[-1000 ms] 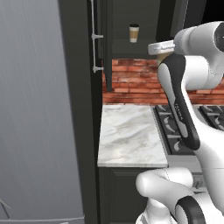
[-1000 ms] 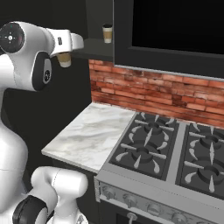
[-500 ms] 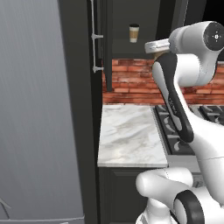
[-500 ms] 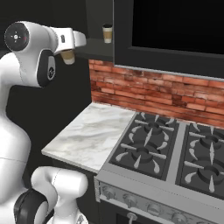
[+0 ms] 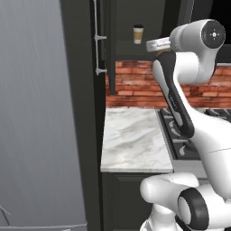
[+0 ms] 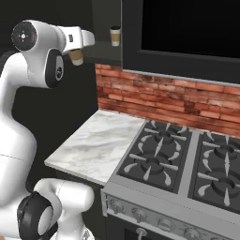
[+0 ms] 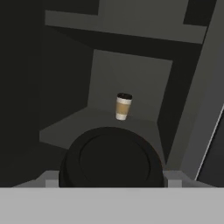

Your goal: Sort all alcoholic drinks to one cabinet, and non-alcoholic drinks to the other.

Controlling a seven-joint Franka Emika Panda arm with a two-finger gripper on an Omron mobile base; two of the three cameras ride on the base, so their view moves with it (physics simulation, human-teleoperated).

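My gripper (image 6: 77,51) is shut on a tan paper coffee cup (image 6: 76,57) with a dark brown lid, held high in front of the open upper cabinet. That lid (image 7: 111,159) takes up the bottom of the hand view, between my fingertips. A second coffee cup (image 5: 138,34) (image 6: 115,36) (image 7: 123,106) stands upright on the cabinet's lower shelf (image 7: 87,124), ahead of the held one and apart from it. In the left base view my own arm hides most of the held cup. The alcoholic drinks are out of view.
Below the cabinet lie a marble counter (image 5: 133,140) (image 6: 98,143) and a brick backsplash (image 6: 159,96). A gas stove (image 6: 187,164) sits to the right, a tall grey fridge (image 5: 40,113) to the left. The cabinet door (image 5: 100,45) stands open at the left. A black panel (image 6: 187,28) hangs over the stove.
My arm has carried the held cup slightly up and forward, closer to the cabinet opening. The cup on the shelf has not moved.
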